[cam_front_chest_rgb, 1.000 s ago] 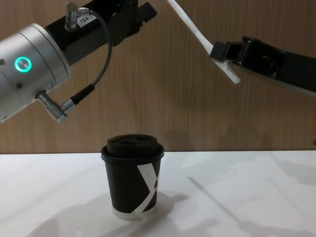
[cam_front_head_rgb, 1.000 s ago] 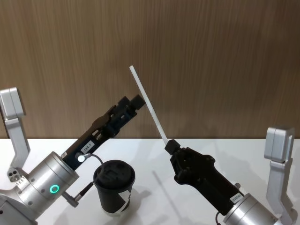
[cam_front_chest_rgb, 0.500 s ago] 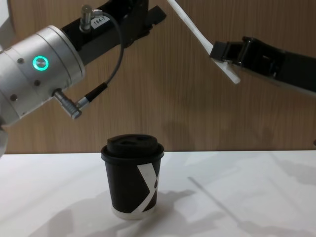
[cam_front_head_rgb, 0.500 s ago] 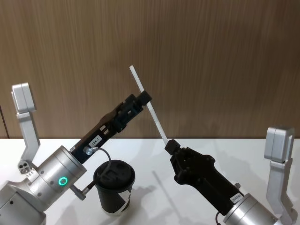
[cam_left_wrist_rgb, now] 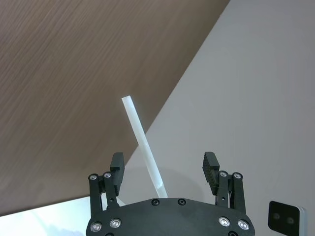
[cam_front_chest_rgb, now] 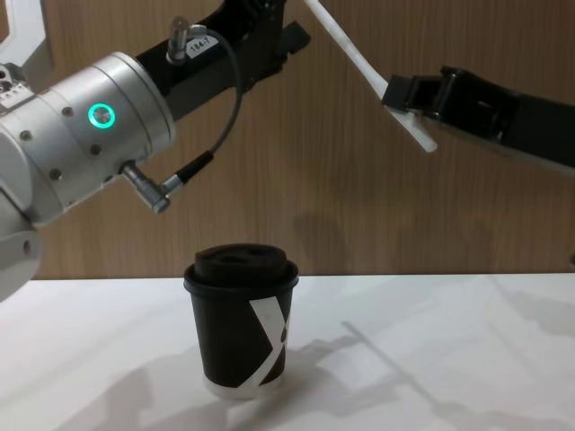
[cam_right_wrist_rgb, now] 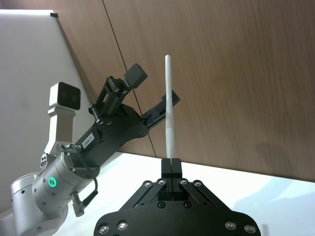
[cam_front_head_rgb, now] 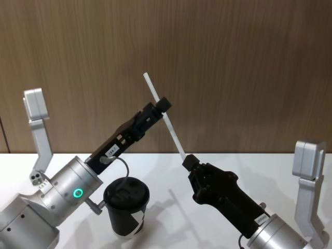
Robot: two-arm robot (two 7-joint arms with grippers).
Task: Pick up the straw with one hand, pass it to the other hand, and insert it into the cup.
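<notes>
**Straw held aloft between 2 end effectors**

The slim, all-black right end effector (cam_front_head_rgb: pixel 188 162) is clamped on the lower end of the thin, white translucent plastic straw (cam_front_head_rgb: pixel 174 136). In the head view the straw rises from it toward 11 o'clock. The left end effector (cam_front_head_rgb: pixel 162 104), black with a silver-grey cylindrical wrist and green glowing ring, has its 2 fingers apart. They straddle the straw's upper part, with a gap on either side in the left wrist view. The black paper cup (cam_front_head_rgb: pixel 126 207) with its black domed lid stands upright on the white table (cam_front_chest_rgb: pixel 449 359), at 8 o'clock from the right end effector.
</notes>
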